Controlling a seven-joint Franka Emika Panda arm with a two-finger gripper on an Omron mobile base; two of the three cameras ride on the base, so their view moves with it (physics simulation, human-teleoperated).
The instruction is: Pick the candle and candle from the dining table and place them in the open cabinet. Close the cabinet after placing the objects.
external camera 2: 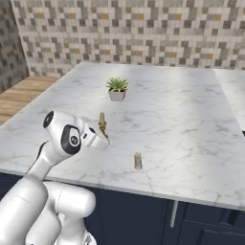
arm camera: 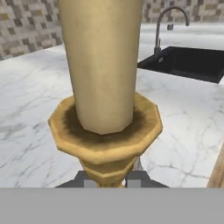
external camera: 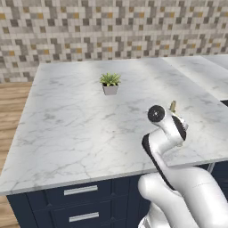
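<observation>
A mosaic-tiled wall is backing the wide white grey-veined marble tabletop point(external camera: 80, 129) over navy drawers with silver bar handles point(external camera: 80, 190). In the left base view a small green potted plant point(external camera: 110, 83) is standing toward the far edge, and the tan taper candle on its brass holder point(external camera: 173, 107) is peeking out just past the arm's wrist, near the tabletop's right side.

In the right base view the pincer point(external camera 2: 103, 137) is sitting closed on the holder's stem, with the taper upright above it; the shorter grey-beige candle stub point(external camera 2: 138, 161) is standing apart, nearer the front edge.

In the hand view the taper is filling the frame, its stem pinched between the dark fingertips point(arm camera: 142, 178), with a black sink and curved faucet point(arm camera: 168, 26) lying beyond.

The grip is looking low and narrow, so my judgement is that lifting straight up, keeping the candle vertical, and swinging slowly toward the cabinet would serve best, clearing the stub and plant.
</observation>
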